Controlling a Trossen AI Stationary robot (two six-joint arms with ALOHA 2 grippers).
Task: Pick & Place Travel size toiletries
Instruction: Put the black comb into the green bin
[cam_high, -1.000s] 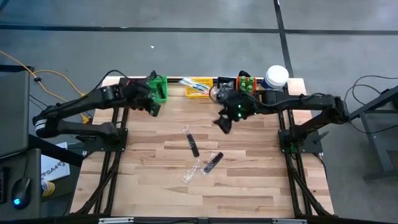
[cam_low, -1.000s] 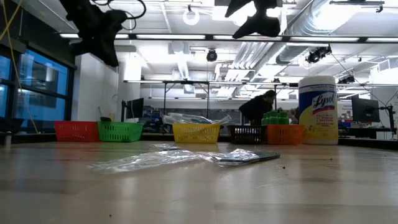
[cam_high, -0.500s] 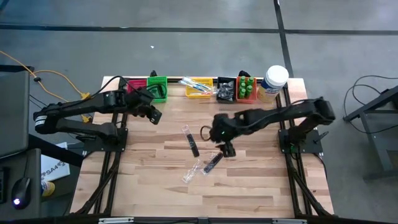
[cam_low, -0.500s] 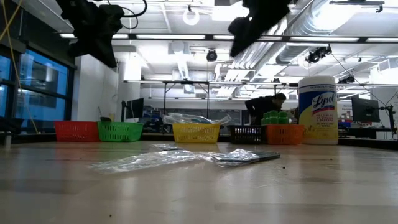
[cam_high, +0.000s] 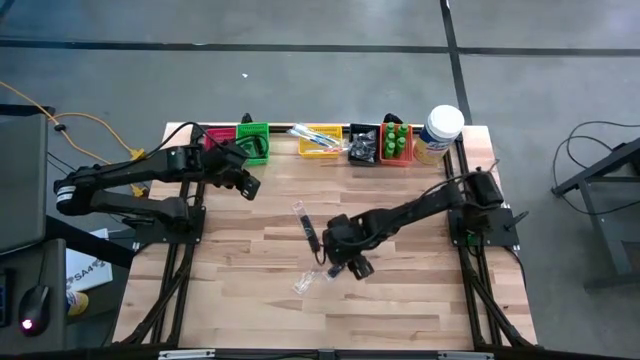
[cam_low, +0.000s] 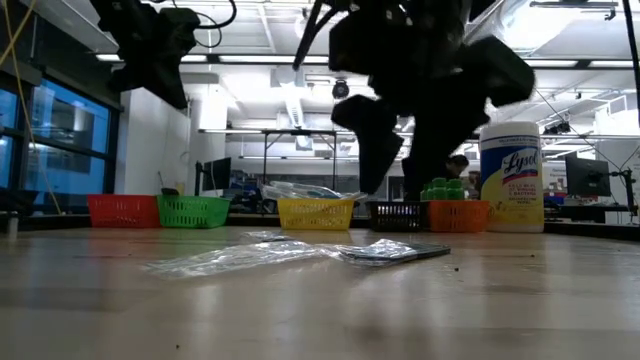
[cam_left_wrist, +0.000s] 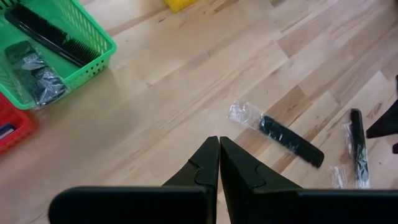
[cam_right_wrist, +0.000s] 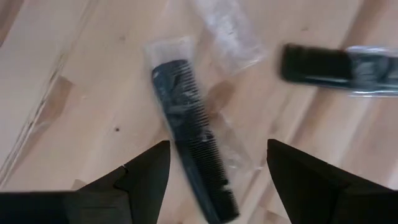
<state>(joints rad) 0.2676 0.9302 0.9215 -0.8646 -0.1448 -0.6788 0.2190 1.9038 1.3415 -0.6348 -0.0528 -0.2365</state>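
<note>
Two black combs in clear wrappers lie flat on the wood: one (cam_high: 309, 230) toward the table's middle, one (cam_high: 340, 262) nearer the near edge, under my right gripper (cam_high: 350, 262). In the right wrist view this comb (cam_right_wrist: 193, 146) lies between the open fingers of my right gripper (cam_right_wrist: 217, 144), which hangs above the table in the low view (cam_low: 400, 175). The other comb (cam_right_wrist: 329, 65) and an empty-looking clear wrapper (cam_right_wrist: 227, 31) lie beyond. My left gripper (cam_high: 248, 186) is shut (cam_left_wrist: 219, 142), raised near the green bin (cam_high: 255, 140), holding nothing.
Along the far edge stand red (cam_high: 222, 133), green, yellow (cam_high: 318, 140), black (cam_high: 363, 145) and orange (cam_high: 396, 142) bins and a white jar (cam_high: 440, 128). The green bin (cam_left_wrist: 50, 56) holds a comb and a black item in a clear wrapper. A crumpled clear wrapper (cam_high: 305, 282) lies near the right gripper.
My right gripper has swung from the black bin at the far edge toward the near edge and the left, and has come down over the nearer comb. My left gripper drew back a little from the green bin, then stayed still.
</note>
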